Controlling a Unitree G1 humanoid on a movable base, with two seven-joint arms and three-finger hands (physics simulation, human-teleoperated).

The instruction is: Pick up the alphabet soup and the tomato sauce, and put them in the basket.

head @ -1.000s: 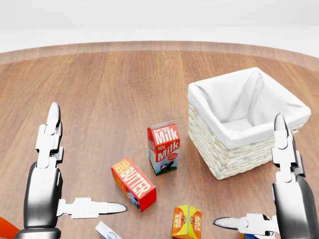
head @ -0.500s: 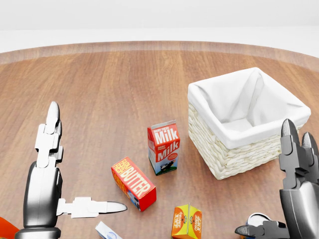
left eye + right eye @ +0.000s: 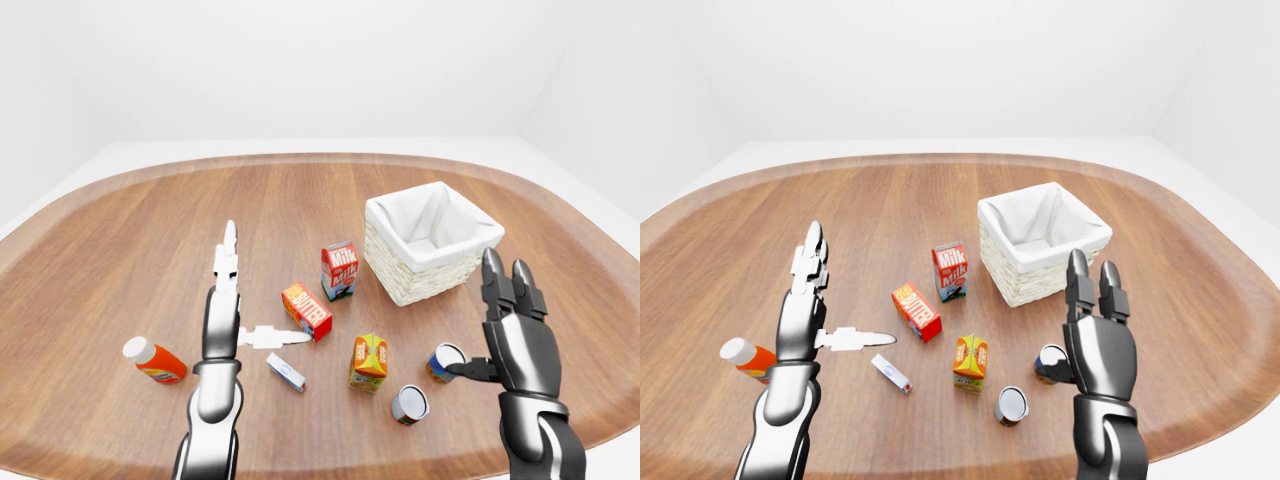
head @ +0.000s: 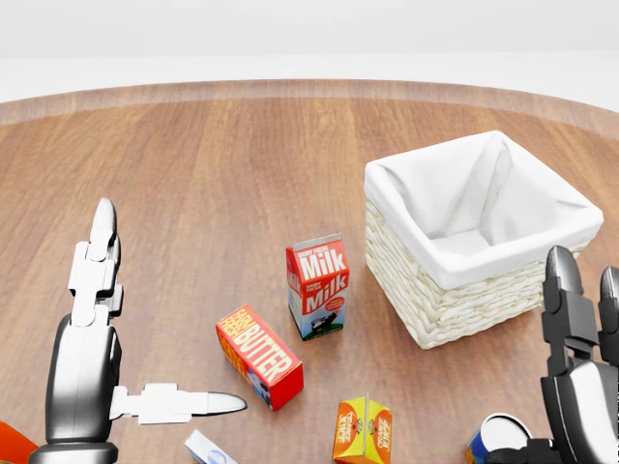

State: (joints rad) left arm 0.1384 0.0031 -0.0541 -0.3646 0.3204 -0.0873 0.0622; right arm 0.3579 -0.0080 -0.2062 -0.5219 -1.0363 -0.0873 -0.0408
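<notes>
Since a second ago the right hand [image 4: 578,387] turned, fingers now upright at lower right of the head view.

Left-eye view: it is spread beside the blue can [image 3: 445,361]; which soup, unclear. Rigid, smooth, best gripped around its side. Left hand [image 3: 228,300] spread. Basket [image 3: 430,243] at upper right.

A milk carton [image 3: 340,270] stands upright on the wooden table [image 3: 130,240]. A butter box [image 3: 307,311] lies just beside it. An orange carton [image 3: 369,361], a small white box [image 3: 285,372] and an orange bottle [image 3: 154,361] lie along the lower part of the left-eye view.
</notes>
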